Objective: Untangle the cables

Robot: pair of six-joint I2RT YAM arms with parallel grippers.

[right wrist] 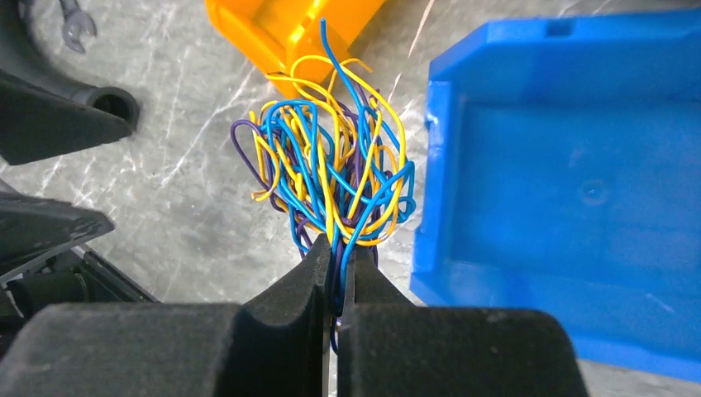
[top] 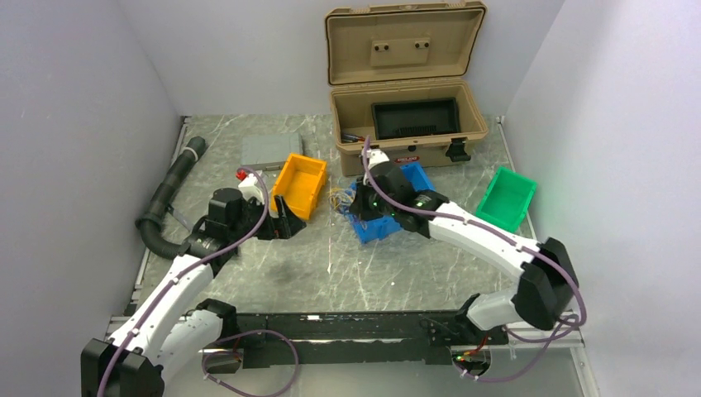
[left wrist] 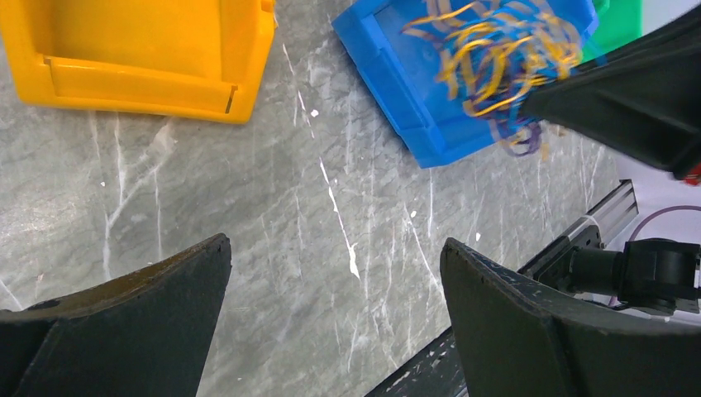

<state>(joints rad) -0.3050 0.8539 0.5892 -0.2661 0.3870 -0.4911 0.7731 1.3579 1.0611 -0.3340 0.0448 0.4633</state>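
right gripper (right wrist: 335, 250) clamps the tangled bunch of thin yellow, blue, purple wires (right wrist: 331, 178) fanning just ahead; the wide-spread, empty left gripper (left wrist: 335, 244) stays still.

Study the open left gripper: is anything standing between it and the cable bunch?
Nothing visible. Only table surface lies between the left gripper and the cables, pinched by the right gripper.
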